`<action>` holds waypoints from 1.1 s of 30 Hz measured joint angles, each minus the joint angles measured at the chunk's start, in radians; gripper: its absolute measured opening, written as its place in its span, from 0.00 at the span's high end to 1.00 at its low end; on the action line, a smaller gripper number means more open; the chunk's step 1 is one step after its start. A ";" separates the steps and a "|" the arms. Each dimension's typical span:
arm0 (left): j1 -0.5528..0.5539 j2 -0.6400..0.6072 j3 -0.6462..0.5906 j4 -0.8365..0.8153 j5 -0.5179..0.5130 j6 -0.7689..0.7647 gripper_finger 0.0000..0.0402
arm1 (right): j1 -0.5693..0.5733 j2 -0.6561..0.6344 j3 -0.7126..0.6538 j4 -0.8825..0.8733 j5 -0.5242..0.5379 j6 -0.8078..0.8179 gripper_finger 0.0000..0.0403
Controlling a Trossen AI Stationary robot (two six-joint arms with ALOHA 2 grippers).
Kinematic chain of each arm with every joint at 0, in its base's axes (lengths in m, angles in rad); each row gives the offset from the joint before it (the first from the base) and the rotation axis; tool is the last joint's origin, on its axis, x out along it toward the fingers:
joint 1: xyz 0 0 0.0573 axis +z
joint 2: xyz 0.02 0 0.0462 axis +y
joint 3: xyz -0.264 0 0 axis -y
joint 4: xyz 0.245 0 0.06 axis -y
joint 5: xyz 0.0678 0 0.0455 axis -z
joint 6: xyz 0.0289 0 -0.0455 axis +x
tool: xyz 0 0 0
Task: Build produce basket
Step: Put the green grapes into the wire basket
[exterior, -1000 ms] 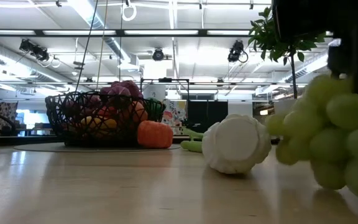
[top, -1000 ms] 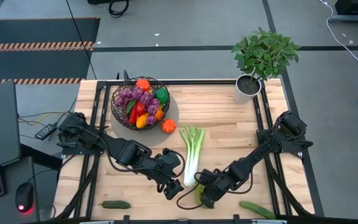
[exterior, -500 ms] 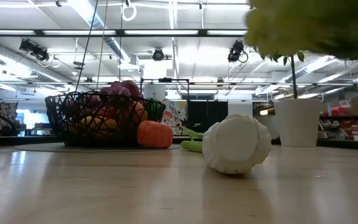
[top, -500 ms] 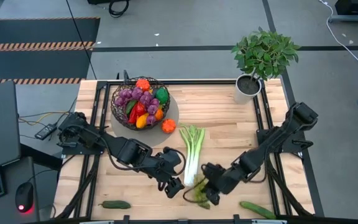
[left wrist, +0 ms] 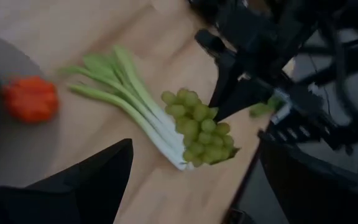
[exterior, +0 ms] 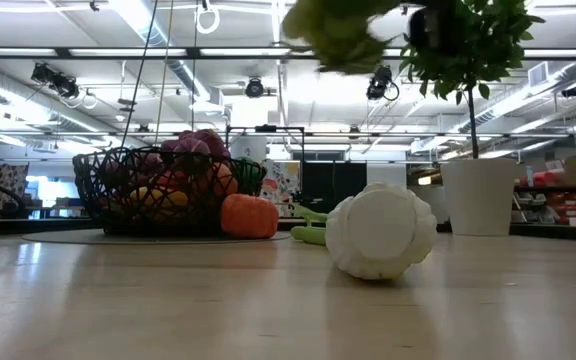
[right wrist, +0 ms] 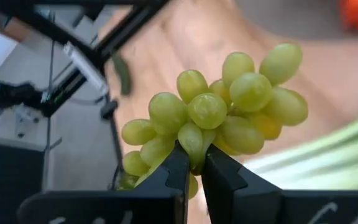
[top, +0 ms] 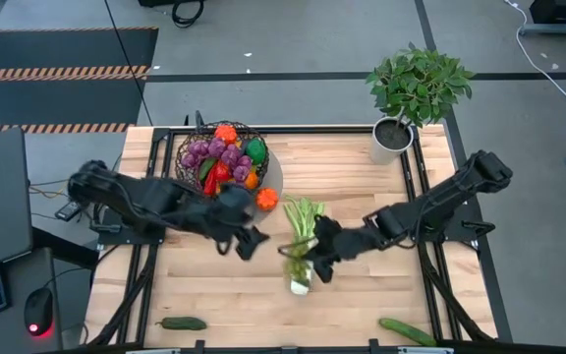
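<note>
My right tool (right wrist: pixel 193 163) pinched on stem of knobbly green grape bunch (right wrist: pixel 229 112), held above long white-green leek (top: pixel 303 239) on wooden bench (top: pixel 362 187). Left tool (top: pixel 247 242) gapes empty beside round dark wire-mesh basket (top: pixel 190 187).

My right gripper (top: pixel 308 258) holds what looks like a green grape bunch (top: pixel 297 253) above the long white-green leek (top: pixel 302 241); my left gripper (top: pixel 247 240) hovers beside the dark wire-mesh basket (top: pixel 187 182).
</note>
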 joint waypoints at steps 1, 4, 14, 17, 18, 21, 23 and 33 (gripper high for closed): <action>0.004 -0.015 0.001 -0.013 -0.021 -0.003 0.11 | -0.021 -0.002 0.000 0.009 0.004 -0.021 0.91; 0.017 -0.053 0.001 -0.059 -0.072 -0.015 0.11 | -0.085 -0.002 0.000 0.060 -0.001 -0.094 0.91; 0.069 -0.075 0.000 -0.184 -0.112 0.010 0.11 | -0.310 0.036 0.000 0.298 -0.120 -0.205 0.91; 0.122 -0.085 0.000 -0.184 -0.115 0.072 0.11 | -0.375 0.053 0.002 0.374 -0.127 -0.226 0.91; 0.142 -0.093 -0.001 -0.187 -0.114 0.104 0.11 | -0.397 0.054 0.000 0.378 -0.134 -0.229 0.91; 0.210 -0.130 -0.001 -0.182 -0.097 0.193 0.11 | -0.462 0.069 0.002 0.414 -0.142 -0.221 0.91; 0.259 -0.157 0.000 -0.173 -0.081 0.245 0.11 | -0.502 0.071 0.000 0.418 -0.151 -0.213 0.91; 0.413 -0.229 0.000 -0.088 -0.058 0.450 0.11 | -0.627 0.122 0.002 0.608 -0.235 -0.152 0.91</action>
